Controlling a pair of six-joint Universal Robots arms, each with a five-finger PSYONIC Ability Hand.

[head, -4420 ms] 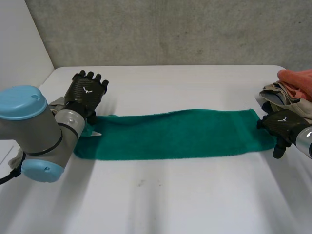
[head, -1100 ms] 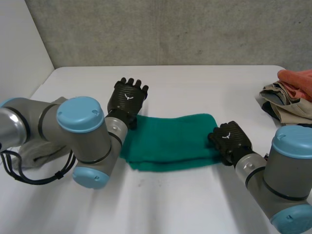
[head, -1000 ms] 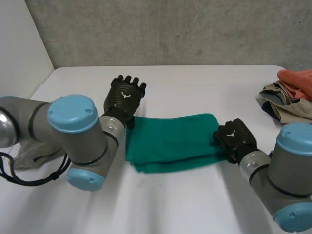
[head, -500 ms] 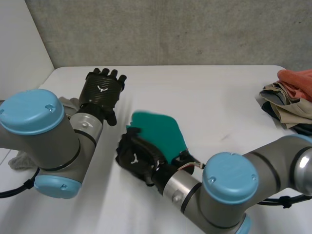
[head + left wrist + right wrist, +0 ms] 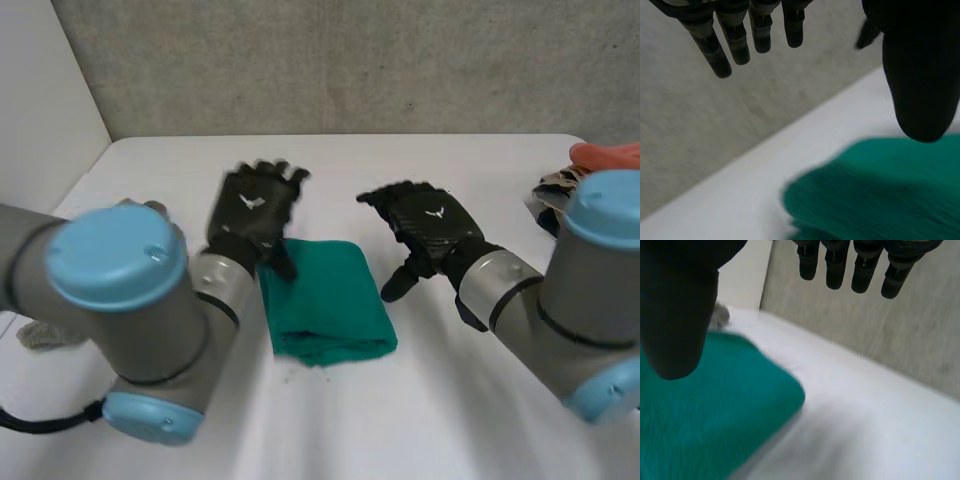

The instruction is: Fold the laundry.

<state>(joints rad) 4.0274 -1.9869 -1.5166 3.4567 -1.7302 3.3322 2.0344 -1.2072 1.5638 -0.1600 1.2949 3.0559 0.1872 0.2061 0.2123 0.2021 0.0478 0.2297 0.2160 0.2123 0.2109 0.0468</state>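
Fingers (image 5: 742, 42) of the left hand (image 5: 254, 214) are straight and spread, with the thumb held apart. They grasp nothing. The hand sits over the far left corner of the green towel (image 5: 330, 298). Its thumb tip is at the cloth's edge, though whether it touches cannot be told. The right hand (image 5: 428, 224) is just as wide open and empty. Its fingers fan toward the left hand and its thumb points down just beside the towel's right edge. In each wrist view the towel lies below that hand's thumb, clear of the fingers.

The towel lies folded into a compact block between the two hands, with its layers showing at the near edge. It rests flat on the white table (image 5: 450, 420). The left arm (image 5: 130, 300) and right arm (image 5: 575, 290) reach in from the near corners.

At the table's right end, partly behind the right arm, sits a pile of laundry (image 5: 556, 186) with an orange cloth (image 5: 606, 152) on top. A grey cloth (image 5: 35, 335) lies at the left edge beside the left arm.

Behind the table stands a rough grey concrete wall (image 5: 350, 60), and a smooth white wall (image 5: 35, 110) closes the left side.
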